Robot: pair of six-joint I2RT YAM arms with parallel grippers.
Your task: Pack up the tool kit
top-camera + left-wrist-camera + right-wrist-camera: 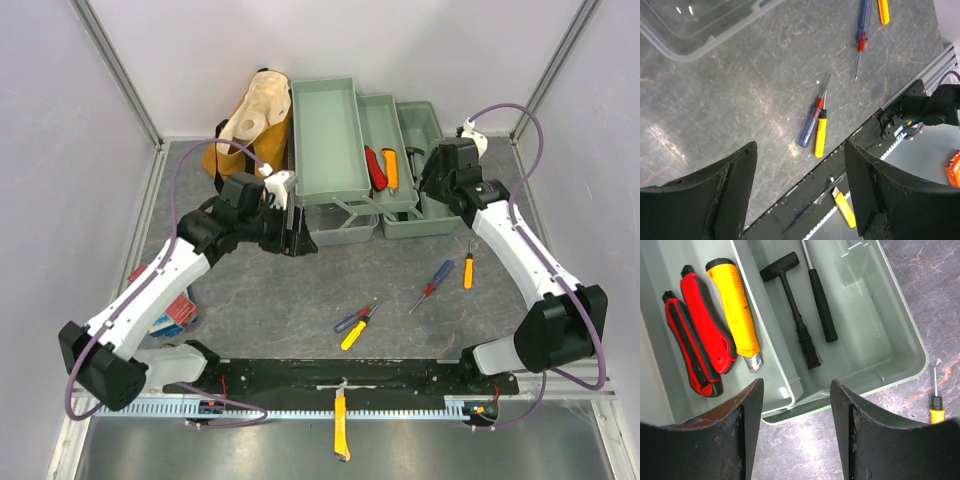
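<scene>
- Twelve o'clock: two hammers, three knives (707, 325) lie in the toolbox (330, 140).
- Six o'clock: four screwdrivers (352, 333) wait on the surface (260, 300).
- Left gripper (801, 150), right gripper (796, 390): jaws apart, empty.

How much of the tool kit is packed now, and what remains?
Done: two red tools, a yellow knife and two hammers lie in the open toolbox. In hand: nothing; left gripper and right gripper are open, empty. Left: four screwdrivers on the table, then closing the box.
</scene>
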